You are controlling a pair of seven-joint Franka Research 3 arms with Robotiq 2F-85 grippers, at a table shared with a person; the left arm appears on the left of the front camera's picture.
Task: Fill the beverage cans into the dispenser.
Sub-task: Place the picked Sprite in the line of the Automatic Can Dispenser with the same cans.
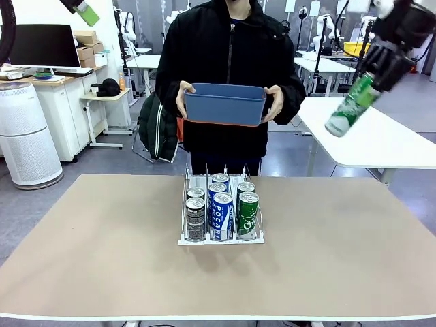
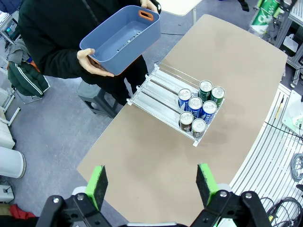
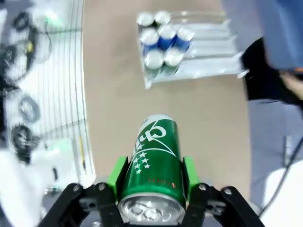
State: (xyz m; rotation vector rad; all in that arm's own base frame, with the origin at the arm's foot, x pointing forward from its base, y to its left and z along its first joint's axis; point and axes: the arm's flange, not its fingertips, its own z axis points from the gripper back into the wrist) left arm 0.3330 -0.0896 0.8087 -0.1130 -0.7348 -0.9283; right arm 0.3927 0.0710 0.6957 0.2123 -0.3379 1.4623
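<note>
Green with white script, one beverage can (image 3: 154, 151) is clamped between the pads of the right gripper (image 3: 154, 176), silver top toward the wrist. It hangs tilted, high in the air off to the right of the table (image 1: 340, 259) and well apart from the dispenser (image 1: 184, 240).

Seven cans already stand in the dispenser, packed toward its front end. The dark-patterned cans (image 1: 195, 219) are two deep in the lane on the robot's left, the Pocari cans (image 1: 222, 216) three deep in the middle, and the green cans (image 1: 248, 215) two deep on the right. Behind them the rear stretch of every lane is bare.

Beyond the table's far edge a person holds a blue bin (image 1: 225, 109) in both hands (image 1: 274, 102). The left wrist view looks into it, and it appears empty. Judging by that, the gripped can is probably the last one, and the work is nearly finished. It has yet to be brought over and set into a lane, likely the right one with its matching cans.

The left gripper (image 2: 151, 184) hovers high over the table, fingers spread apart and holding nothing.
</note>
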